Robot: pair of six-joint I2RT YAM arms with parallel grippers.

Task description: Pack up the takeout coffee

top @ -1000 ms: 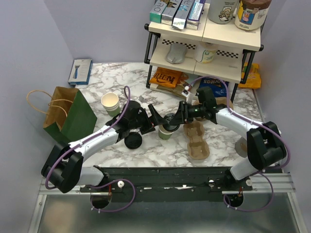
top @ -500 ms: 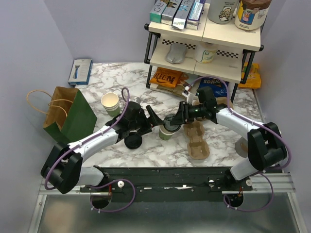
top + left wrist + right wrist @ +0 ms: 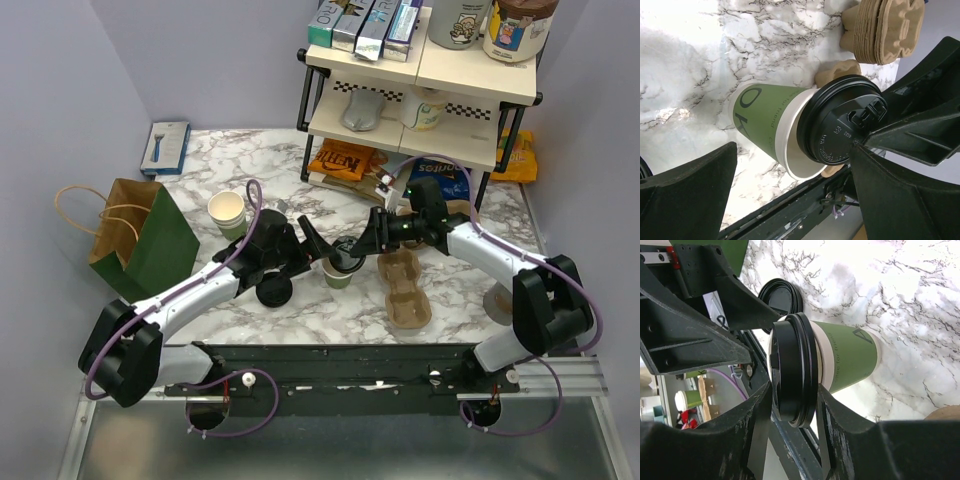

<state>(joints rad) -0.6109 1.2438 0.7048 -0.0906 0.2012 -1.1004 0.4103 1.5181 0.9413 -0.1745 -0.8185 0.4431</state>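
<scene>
Clutter around the working spot on the white marble-pattern table (image 3: 330, 310)

Just right of the right gripper (image 3: 352, 250) lies a stack of brown moulded-pulp cup carriers (image 3: 405, 290). Behind it stands a white two-tier shelf rack (image 3: 420, 75), with an orange snack bag (image 3: 340, 158) underneath. Left of the left gripper (image 3: 315, 250) are nested green paper cups (image 3: 228, 213), then a green-and-brown paper bag with cord handles (image 3: 140, 240). A flat blue box (image 3: 166, 147) lies far behind.

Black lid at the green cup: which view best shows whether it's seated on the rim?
Left wrist: the lid faces the camera, sitting off-centre, with the cup showing its cream rim below it. Right wrist shows it edge-on, gripped by the right gripper. Top external shows only a small dark disc.
</scene>
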